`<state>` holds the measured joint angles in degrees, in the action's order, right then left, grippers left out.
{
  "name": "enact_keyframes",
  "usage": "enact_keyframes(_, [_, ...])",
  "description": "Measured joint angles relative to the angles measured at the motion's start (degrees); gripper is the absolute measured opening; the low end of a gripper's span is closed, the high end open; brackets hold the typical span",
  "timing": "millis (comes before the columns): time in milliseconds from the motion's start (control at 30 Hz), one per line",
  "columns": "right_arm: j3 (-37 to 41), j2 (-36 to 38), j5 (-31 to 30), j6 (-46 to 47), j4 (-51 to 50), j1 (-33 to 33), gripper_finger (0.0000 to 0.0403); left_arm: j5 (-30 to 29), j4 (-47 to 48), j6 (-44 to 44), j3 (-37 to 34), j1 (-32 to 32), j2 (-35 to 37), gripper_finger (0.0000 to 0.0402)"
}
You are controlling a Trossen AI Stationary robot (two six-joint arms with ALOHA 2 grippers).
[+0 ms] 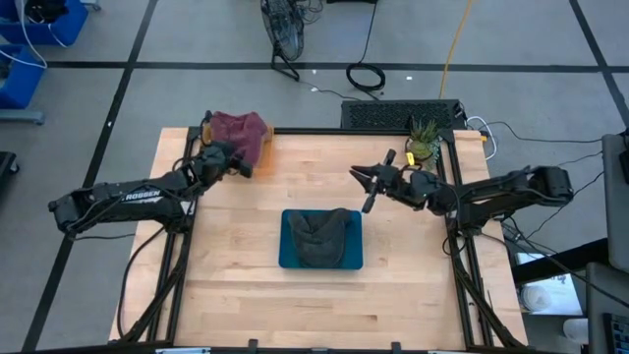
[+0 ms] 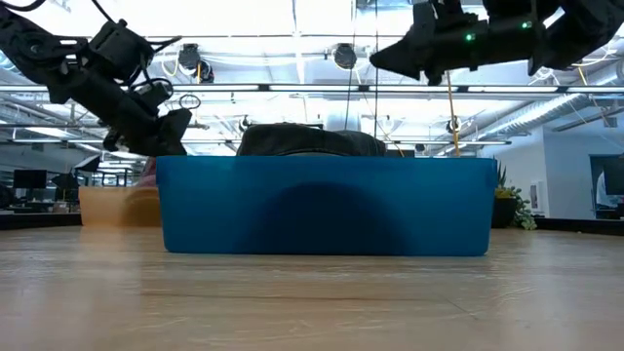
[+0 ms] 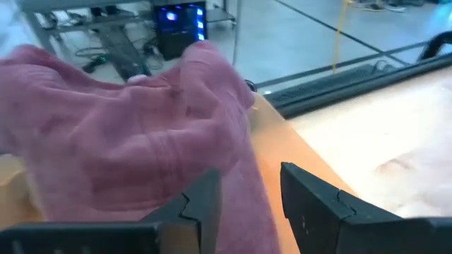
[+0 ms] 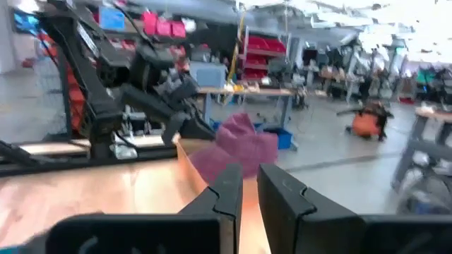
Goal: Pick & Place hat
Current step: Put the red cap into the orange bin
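Note:
A maroon knit hat (image 1: pixel 239 134) lies draped over an orange box (image 1: pixel 261 155) at the table's far left; it fills the left half of the left wrist view (image 3: pixel 127 134). My left gripper (image 1: pixel 242 165) is open at the hat's near right edge, with a hanging fold of the hat (image 3: pixel 248 204) between its fingers. A dark grey hat (image 1: pixel 322 239) lies in a blue tray (image 1: pixel 287 258) at the table's middle, and its crown shows over the tray wall in the low view (image 2: pixel 310 140). My right gripper (image 1: pixel 365 183) is shut and empty, raised above the table to the right of the tray. My left gripper has its two fingers (image 3: pixel 203 206) on either side of the maroon hat's hanging edge (image 3: pixel 240 176), coming at a slant from the table's left side. I cannot tell whether they touch the cloth.
A small potted plant (image 1: pixel 423 144) stands at the far right of the table. A black grille (image 1: pixel 398 114) lies just beyond the far edge. Bare wood shows around the tray (image 1: pixel 236 295).

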<state>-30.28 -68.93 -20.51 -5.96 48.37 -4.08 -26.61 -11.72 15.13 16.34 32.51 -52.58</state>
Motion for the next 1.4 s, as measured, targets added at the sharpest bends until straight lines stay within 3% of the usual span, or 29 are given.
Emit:
enact_keyframes(233, [0.0,0.3,-0.4,0.8,-5.0,0.0,0.0027,-12.6,-0.5,-0.9,0.0,0.3,-2.7,0.0149])
enact_keyframes(467, [0.0,0.3,-0.4,1.2,-5.4,0.1,0.0024,-3.6,-4.0,2.1,0.2,5.2,-14.4,0.0149])
enact_keyframes(600, [0.0,0.3,-0.2,2.8,-5.5,0.3,0.0022,-3.4,-9.6,2.0,0.3,7.3,-22.4,0.0149])
enact_keyframes(733, [0.0,0.3,-0.2,3.1,-5.6,0.4,0.0022,-3.4,-12.5,1.5,0.4,7.5,-26.0,0.0149])
enact_keyframes(1233, [0.0,0.3,-0.3,2.3,-7.2,0.4,0.0018,-2.1,-9.7,2.6,0.2,5.8,-25.5,0.015])
enact_keyframes(1400, [0.0,0.3,-0.3,2.0,-7.1,0.4,0.0018,6.4,-8.5,1.4,-0.2,2.0,-16.8,0.015])
